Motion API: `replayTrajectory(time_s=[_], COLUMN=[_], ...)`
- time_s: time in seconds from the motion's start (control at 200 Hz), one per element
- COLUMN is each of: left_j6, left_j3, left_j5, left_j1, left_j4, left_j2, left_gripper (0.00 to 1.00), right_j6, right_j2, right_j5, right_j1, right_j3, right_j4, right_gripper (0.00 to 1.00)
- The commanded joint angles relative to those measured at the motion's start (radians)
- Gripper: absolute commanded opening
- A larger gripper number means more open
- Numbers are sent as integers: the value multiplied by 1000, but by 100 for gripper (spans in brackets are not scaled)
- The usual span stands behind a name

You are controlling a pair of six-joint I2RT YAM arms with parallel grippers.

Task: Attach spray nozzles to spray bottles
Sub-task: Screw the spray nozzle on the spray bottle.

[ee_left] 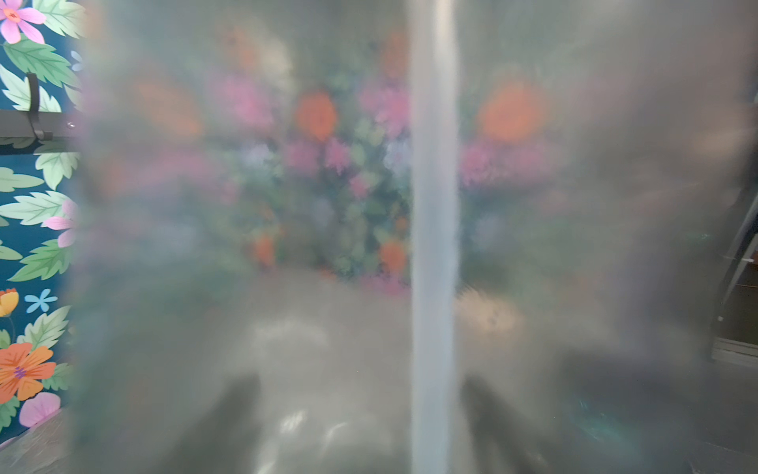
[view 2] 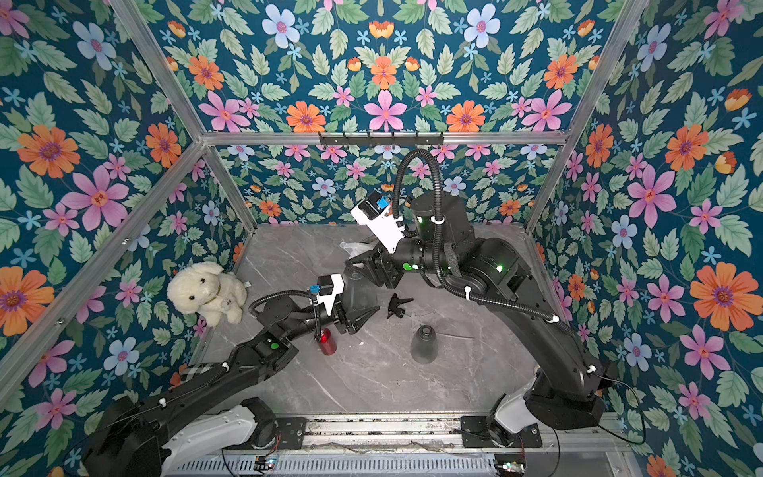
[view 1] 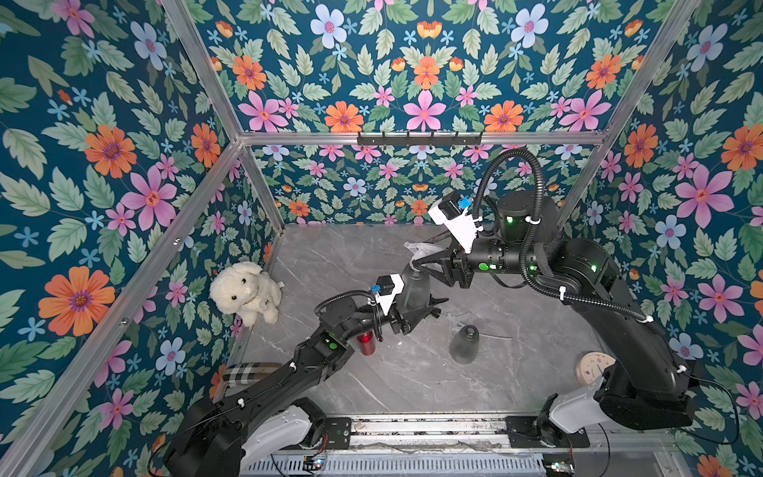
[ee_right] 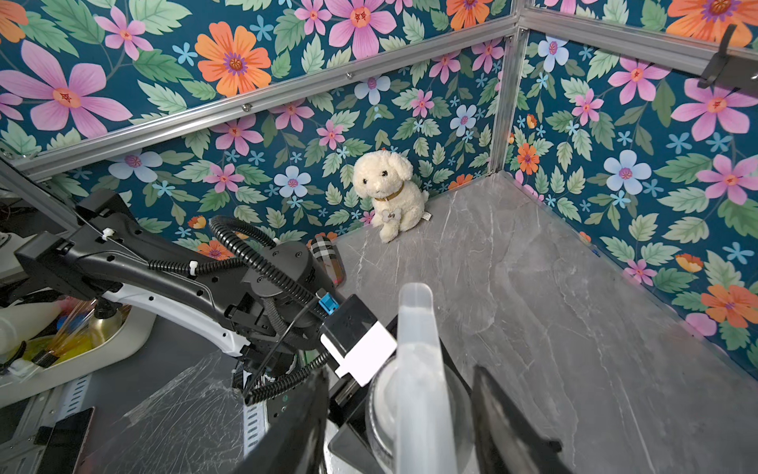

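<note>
At the far left a cream plush dog (view 1: 245, 291) sits against the flowered wall. Nearer the front a checked roll (view 1: 247, 371) is half covered by the left arm. A shiny red bottle (view 1: 366, 345) stands just beside that arm's wrist, which cuts off its top. The left gripper (view 1: 415, 306) has its jaws closed around the lower body of an upright smoky-grey bottle (view 1: 415, 285). Only one finger shows in the top views. In the left wrist view the bottle wall fills almost everything, blurring the wallpaper behind it, and a pale dip tube (ee_left: 432, 205) runs straight down inside. A whitish spray nozzle (ee_right: 415, 324) sits on this bottle's neck. The right gripper (view 1: 421, 265) has its jaws on either side of the collar, but whether they press on it cannot be told. A black spray nozzle (view 2: 398, 305) lies on the table just right of the held bottle. Nearer the front stands a second smoky-grey bottle (view 1: 464, 342) with an open neck. Beside it lies a faint translucent nozzle (view 1: 457, 320) that is hard to make out against the stone. At the right a cream clock (view 1: 592, 365) is half hidden by the right arm. The grey marble table (view 1: 392, 384) lies bare between the bottles and the front rail (view 1: 429, 427), and walls close the other three sides.
</note>
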Motion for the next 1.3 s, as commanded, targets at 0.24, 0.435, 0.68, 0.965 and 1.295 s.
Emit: replayTrajectory(time_s=[0.24,0.435,0.68,0.965,1.295], left_j6=[55,70,74,53,59], left_j3=[26,25,16,9,26], left_j5=[-65,-120,-185,-211,-280], left_j1=[-14,-29,-39,-39,-39], left_j4=[-35,-37,-2,40,46], left_j2=[2,-2,-16,-27,-33], left_gripper=[0,0,0,0,0], right_j6=[-13,16,72,130,189], right_j2=[17,20,-71,-152,-212], right_j5=[80,128,164,221,448], right_j1=[20,25,37,70,172], right_j3=[4,-7,-183,-366,-543], right_j4=[-20,-19,126,316,523], right_gripper=[27,20,18,16,15])
